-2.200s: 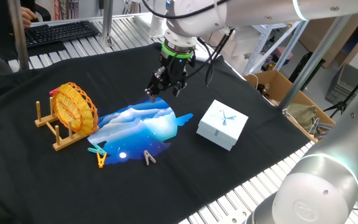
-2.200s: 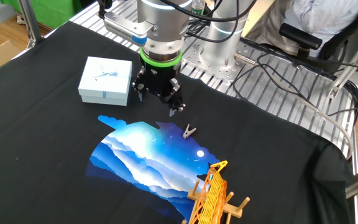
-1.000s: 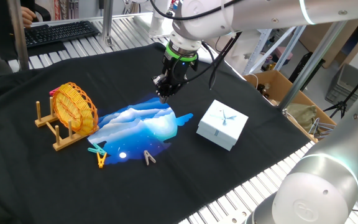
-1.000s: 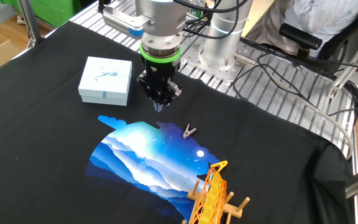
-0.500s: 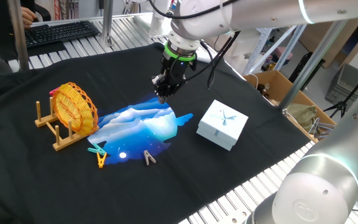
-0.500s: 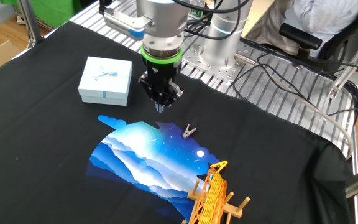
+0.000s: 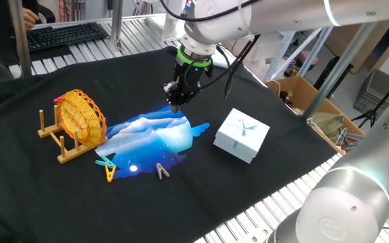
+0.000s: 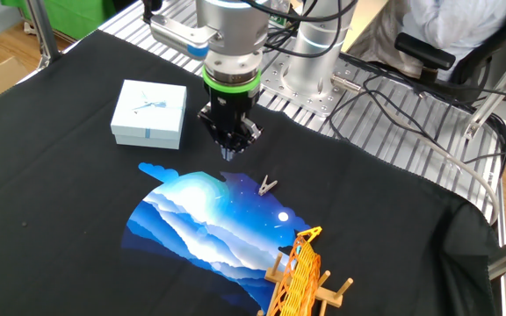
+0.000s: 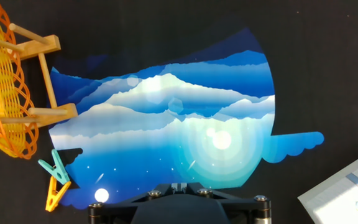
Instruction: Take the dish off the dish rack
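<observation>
Meanwhile the tool (image 7: 174,106), seemingly clenched now, has barely moved; dish (image 7: 81,117) stays racked.

Yellow dish (image 7: 81,116) upright (on edge) in wooden rack (image 7: 65,143)

1 dish (image 7: 81,117), 1 dish rack (image 7: 65,143), 1 mat (image 7: 150,138), 1 box (image 7: 242,135), 3 clothes pegs (image 7: 161,171), 1 gripper (image 7: 175,106)

Dish (image 7: 81,115) upright in rack (image 7: 63,143) beside mat (image 7: 152,137); box (image 7: 242,134) beyond mat
</observation>
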Available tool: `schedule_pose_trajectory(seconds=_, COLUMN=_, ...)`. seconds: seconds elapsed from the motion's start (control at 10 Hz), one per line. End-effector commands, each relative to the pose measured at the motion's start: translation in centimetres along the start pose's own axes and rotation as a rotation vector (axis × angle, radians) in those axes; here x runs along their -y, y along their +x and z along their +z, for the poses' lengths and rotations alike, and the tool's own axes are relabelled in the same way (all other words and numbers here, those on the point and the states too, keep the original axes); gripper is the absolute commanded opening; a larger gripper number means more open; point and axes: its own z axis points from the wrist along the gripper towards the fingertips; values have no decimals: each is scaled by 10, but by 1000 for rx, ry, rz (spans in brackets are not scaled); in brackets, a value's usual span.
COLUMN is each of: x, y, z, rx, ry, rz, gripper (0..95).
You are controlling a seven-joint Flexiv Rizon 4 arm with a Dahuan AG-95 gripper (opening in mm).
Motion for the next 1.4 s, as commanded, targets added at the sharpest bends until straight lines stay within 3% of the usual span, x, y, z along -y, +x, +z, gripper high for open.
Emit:
schedule_pose_trajectory(seconds=0.1, x=-2, y=0, z=-1, rx=1, ry=5, rz=4, gripper=0)
schedule_pose_trajectory(seconds=0.4, x=-6, y=-1, z=2, rx=-46, ry=9, rz=3, gripper=0)
schedule_pose_trajectory(seconds=0.6, x=-8, y=-5, z=6, rx=-94, ry=11, rz=-27, gripper=0)
schedule_pose_trajectory(seconds=0.9, x=-22, y=-14, z=12, rx=-101, ry=21, rz=-34, gripper=0)
schedule_pose_trajectory(seconds=1.4, x=-48, y=-50, z=9, rx=-100, ry=38, rz=-19, gripper=0)
